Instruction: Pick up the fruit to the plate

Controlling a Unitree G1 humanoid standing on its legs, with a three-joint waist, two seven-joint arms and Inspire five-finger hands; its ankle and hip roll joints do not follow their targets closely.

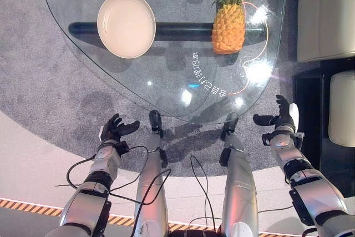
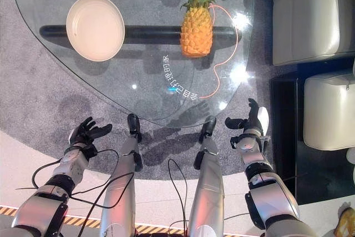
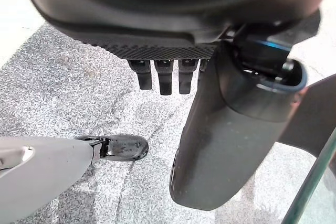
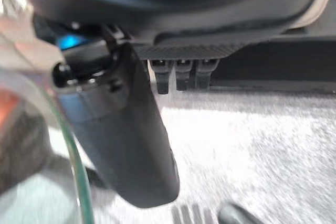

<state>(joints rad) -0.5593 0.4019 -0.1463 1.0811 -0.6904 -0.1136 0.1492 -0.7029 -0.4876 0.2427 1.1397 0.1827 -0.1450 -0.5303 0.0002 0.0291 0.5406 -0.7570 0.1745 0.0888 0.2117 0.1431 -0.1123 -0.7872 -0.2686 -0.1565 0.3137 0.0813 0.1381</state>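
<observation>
Both hands (image 1: pixel 113 130) (image 1: pixel 284 119) off glass table (image 1: pixel 166 95) edge

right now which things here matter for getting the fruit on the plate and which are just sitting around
For the job:
- pineapple, lying on the glass table
- plate, empty, apart from the fruit
- left hand and right hand, both open, off the table's near edge

Just about:
- pale sofa beside the table
- grey carpet under it
</observation>
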